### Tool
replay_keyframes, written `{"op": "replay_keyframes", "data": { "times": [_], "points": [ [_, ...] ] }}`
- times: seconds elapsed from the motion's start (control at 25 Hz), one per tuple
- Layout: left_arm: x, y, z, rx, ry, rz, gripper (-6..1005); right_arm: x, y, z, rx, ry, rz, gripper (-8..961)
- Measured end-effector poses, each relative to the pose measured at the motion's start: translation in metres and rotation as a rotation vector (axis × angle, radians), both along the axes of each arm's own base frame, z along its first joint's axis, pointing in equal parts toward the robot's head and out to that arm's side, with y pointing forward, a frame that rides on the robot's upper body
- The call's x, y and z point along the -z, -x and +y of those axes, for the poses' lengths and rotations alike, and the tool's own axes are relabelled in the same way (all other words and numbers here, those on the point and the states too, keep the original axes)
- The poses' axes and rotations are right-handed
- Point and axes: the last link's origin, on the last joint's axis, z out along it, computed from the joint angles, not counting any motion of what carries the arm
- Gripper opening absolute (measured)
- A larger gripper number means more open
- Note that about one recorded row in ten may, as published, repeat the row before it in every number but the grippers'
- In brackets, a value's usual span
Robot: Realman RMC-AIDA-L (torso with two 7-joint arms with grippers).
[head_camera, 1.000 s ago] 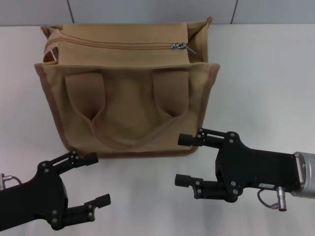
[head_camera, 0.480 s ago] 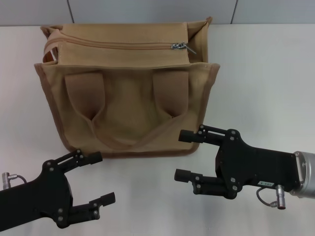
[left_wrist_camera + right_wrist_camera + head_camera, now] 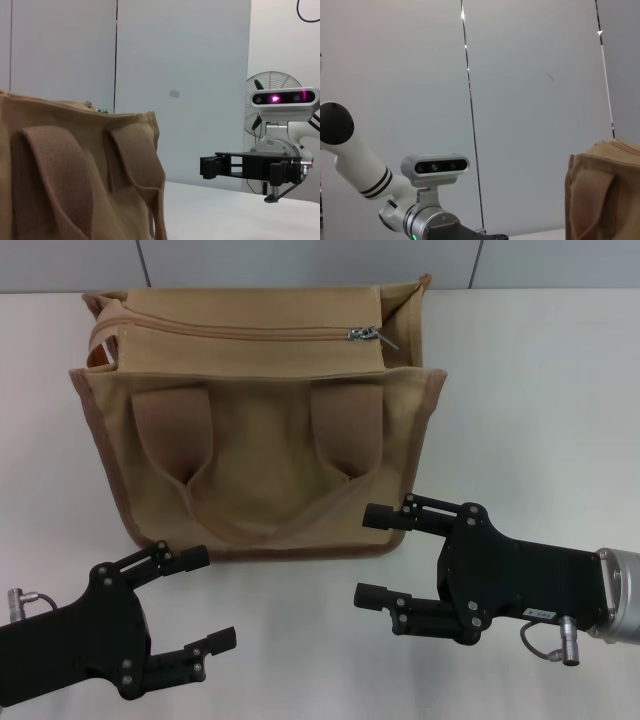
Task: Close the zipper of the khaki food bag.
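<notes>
So the khaki food bag [image 3: 258, 415] is sitting on the white tabletop [image 3: 530, 390], front with the two strap handles [image 3: 260, 455] facing you. The zipper [image 3: 235, 333] runs left-right along the top of the bag, on the far side from both claws, and the silver slider [image 3: 366, 334] is parked near the right end of that track.

That's the thing your next move hangs on, I'd say: the slider is up and beyond the right claw [image 3: 380, 558], which sits just off the bag's bottom right corner, and it's a lot nearer to that one than to the left claw [image 3: 205, 598], which is down by the bottom left corner. Any pull has to go along the track's long axis, sideways across the bag.

Both claws are spread wide with nothing in them, neither touching the bag.

Stuff you can't really make out: whether the track is already meshed along its length, since only a thin dark line shows left of the slider, plus a gap with something orange at the left end. The pull tab is tiny and its lie is hard to read. The left wrist view only catches the handles and the other claw farther off; the right wrist view clips just one edge of the bag.
</notes>
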Motion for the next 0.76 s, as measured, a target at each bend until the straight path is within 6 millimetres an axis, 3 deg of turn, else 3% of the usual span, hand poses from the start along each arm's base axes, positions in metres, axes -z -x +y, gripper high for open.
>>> {"op": "replay_keyframes", "data": {
  "times": [0.76],
  "points": [
    [0.0001, -0.0001, -0.0002, 0.000, 0.000, -0.001, 829, 0.0003, 0.0001, -0.0002, 0.012, -0.002, 0.010, 726]
  ]
}}
